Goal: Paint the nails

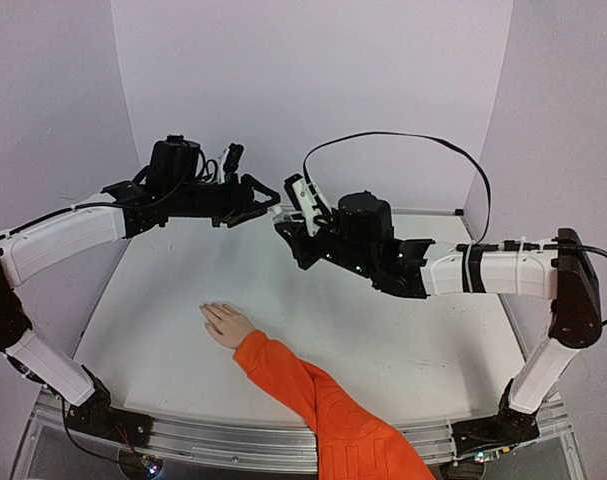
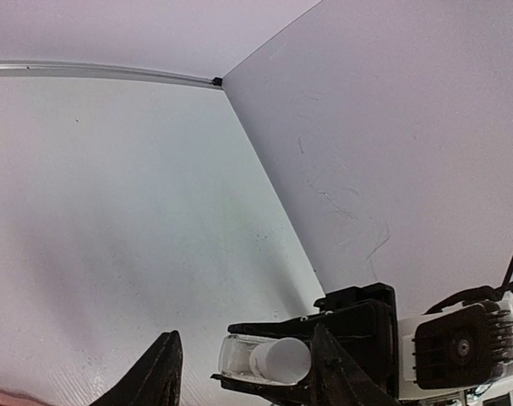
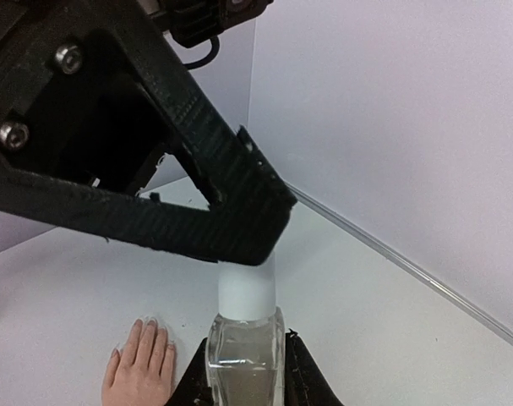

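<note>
We see a clear glossy bottle (image 3: 243, 359) with matt white cap (image 3: 246, 292), an orange cloth sleeve (image 1: 303, 385), a matt white table (image 1: 403, 340).

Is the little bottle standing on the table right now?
No, the right end effector grips the bottle, raised above the table.

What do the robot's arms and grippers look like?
The left arm and the right arm have white tube-like links with black joints and bases. The left gripper and the right gripper are black, each with two angular fingers. A thin black cable loops over the right arm, whose white link carries black bands.
</note>
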You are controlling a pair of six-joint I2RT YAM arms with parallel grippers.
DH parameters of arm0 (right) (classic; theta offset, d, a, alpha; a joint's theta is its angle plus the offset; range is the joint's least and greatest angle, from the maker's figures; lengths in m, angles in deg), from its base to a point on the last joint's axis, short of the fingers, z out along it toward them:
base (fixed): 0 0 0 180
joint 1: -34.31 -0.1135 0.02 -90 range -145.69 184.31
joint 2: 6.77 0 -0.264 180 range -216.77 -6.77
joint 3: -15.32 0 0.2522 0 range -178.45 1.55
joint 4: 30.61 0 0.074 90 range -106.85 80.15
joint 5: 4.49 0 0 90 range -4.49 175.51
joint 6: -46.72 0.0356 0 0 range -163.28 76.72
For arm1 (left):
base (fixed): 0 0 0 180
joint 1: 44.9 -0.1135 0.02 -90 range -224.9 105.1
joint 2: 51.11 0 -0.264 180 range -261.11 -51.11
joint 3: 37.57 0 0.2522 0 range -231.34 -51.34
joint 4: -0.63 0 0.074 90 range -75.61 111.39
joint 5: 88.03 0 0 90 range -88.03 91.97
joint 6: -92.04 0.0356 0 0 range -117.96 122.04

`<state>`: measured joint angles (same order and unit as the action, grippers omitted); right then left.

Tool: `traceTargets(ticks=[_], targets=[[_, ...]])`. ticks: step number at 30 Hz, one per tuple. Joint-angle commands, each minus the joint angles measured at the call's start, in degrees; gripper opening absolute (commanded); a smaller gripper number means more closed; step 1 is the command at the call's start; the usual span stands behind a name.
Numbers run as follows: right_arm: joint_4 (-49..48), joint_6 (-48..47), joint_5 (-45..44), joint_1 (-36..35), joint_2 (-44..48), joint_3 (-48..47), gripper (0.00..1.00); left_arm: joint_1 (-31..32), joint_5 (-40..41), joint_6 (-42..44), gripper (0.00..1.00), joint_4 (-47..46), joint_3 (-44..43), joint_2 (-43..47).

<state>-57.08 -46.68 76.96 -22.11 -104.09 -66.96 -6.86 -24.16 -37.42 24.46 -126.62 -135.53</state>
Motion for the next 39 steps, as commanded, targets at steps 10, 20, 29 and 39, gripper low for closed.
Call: traceTargets(ticks=[10,20,29,39], targets=[[-2.43,-3.73,-4.6,-0.76,-2.61,-5.4,0.0,1.6,3.73,2.28,0.17,-1.62,-5.33,-3.22],[-3.28,-0.14,19.66,2.9,1.71,-4.38,0.0,2.44,-11.88,9.68,0.0,-4.04,-5.03,-4.25],[-15.97,22.24,81.81,10.3,3.61,-5.16,0.0,2.74,-36.49,25.24,0.0,-12.12,-2.45,-0.07],[-12.71,18.61,64.3,11.36,7.99,0.8,0.0,1.63,-27.89,20.88,0.21,-12.45,-2.3,-0.13]])
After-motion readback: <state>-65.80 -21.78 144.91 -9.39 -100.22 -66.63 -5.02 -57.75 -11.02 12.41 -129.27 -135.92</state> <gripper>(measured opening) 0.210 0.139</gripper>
